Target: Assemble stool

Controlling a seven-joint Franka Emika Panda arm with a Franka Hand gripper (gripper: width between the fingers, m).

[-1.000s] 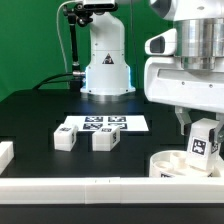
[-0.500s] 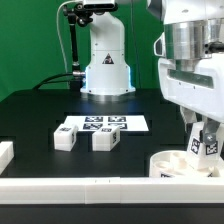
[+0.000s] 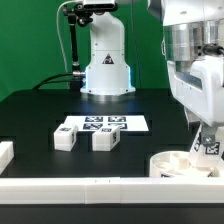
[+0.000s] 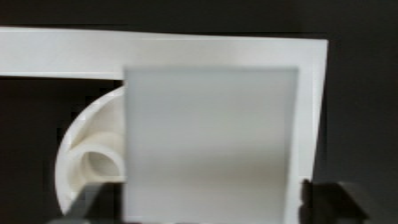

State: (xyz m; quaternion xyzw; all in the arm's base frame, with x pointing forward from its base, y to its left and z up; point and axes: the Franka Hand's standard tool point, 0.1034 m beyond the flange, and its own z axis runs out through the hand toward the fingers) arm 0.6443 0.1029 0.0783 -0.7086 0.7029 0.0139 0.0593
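Nearest me runs the white border bar (image 3: 90, 186). Just behind it, at the exterior view's right, the seat disc (image 3: 170, 163) lies flat, I judge so that legs can go in from above. The gripper (image 3: 207, 136) has 1 leg (image 3: 210, 148) upright at the disc's right side. Its jaws flank the leg, but gripping or loose I cannot tell. Farther back, toward the exterior view's left, 2 loose legs (image 3: 65, 139) wait beside the marker board (image 3: 103, 124).

No text or numbers can be read
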